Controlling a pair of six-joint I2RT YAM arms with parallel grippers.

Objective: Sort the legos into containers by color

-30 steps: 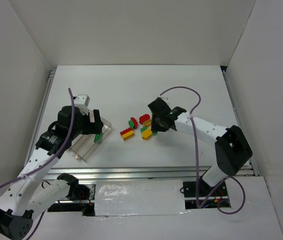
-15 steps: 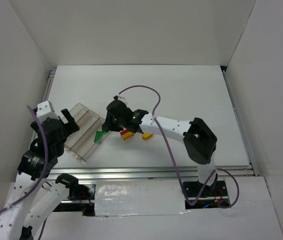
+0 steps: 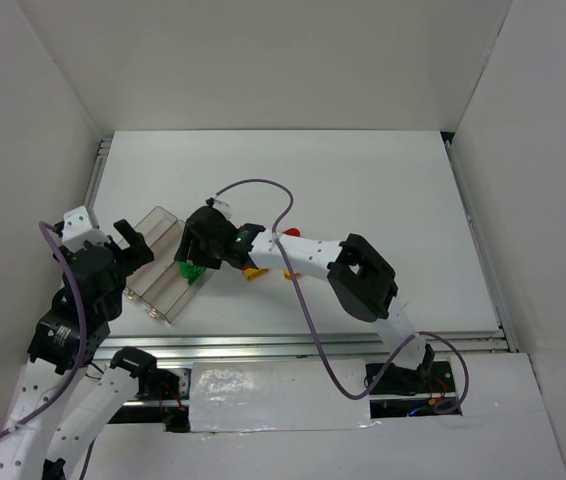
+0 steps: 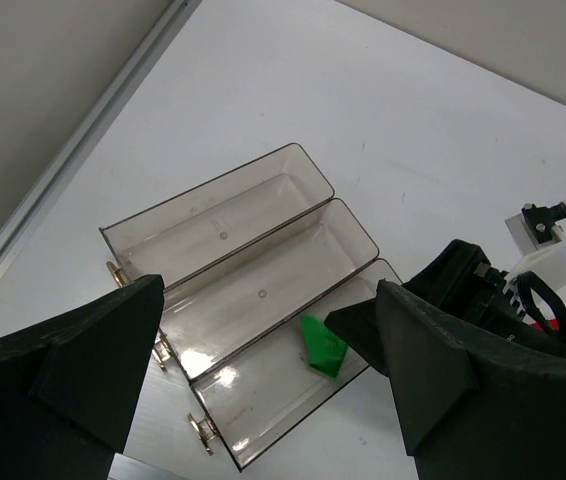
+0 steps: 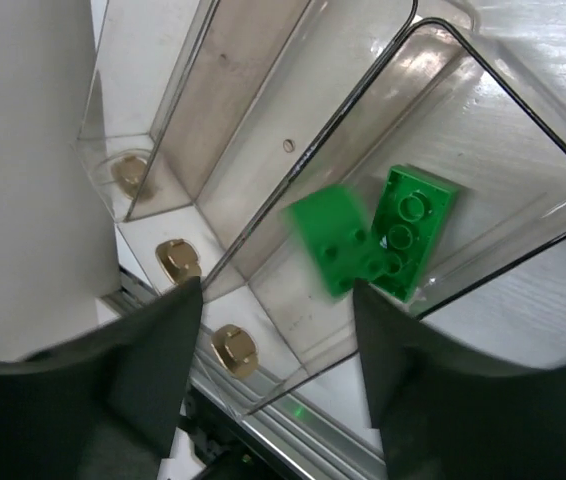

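**Right arm brought over the tray, green bricks at the end compartment**

Since half a second ago the right arm has been swung further to its left, so that the right gripper [image 3: 198,258] is now held over the edge of the tray [image 3: 159,262] instead of beside it. The left arm has been shifted only slightly and is kept well back at the left of the table [image 3: 363,180].

In the right wrist view the right gripper [image 5: 275,290] is seen spread wide, with nothing held between its fingers [image 5: 153,350]. Below it, a studded green brick [image 5: 413,232] is seen lying on the floor of the tray's [image 5: 293,150] end compartment, the one nearest the loose bricks. A second, blurred green brick [image 5: 338,240] is seen touching or overlapping the first in that view. Whether it is resting on the floor cannot be told.

The left gripper [image 4: 258,300] is also opened wide and nothing is gripped by it. All three long compartments of the tray [image 4: 213,200] are framed between its fingers [image 4: 93,350]. Only one green shape is made out there, in the same end compartment, and the other two compartments are seen bare.

From above, a yellow brick [image 3: 254,270] and a red brick [image 3: 290,232] are seen on the table beside the right arm, apart from the tray and partly covered by the arm.
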